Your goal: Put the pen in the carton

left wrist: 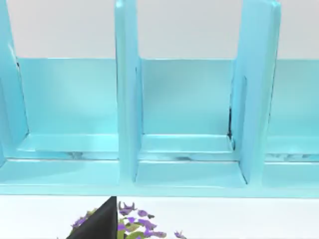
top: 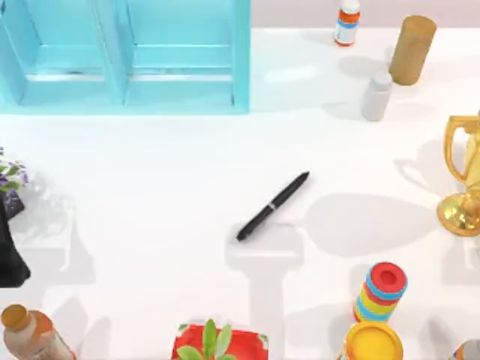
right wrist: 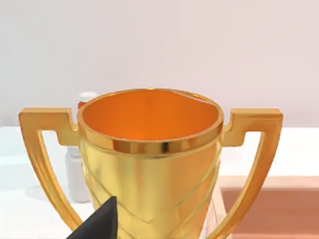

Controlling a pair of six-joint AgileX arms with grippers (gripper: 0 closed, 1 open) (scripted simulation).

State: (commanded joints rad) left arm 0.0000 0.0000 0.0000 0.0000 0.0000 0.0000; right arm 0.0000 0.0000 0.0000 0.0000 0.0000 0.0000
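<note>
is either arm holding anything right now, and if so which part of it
Nothing is held. The pen lies free on the table, near the middle, with no pincer at it. The left arm is parked at the table's left edge.

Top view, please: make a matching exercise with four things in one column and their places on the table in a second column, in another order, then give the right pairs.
Things:
1. pen
2. gold trophy
3. blue shelf unit
4. potted plant in red pot

Places:
A. top left corner of the table
B. right edge
C. bottom edge, near the middle
D. middle of the table, lying diagonally

Pairs: 1-D, 2-B, 3-A, 4-C
</note>
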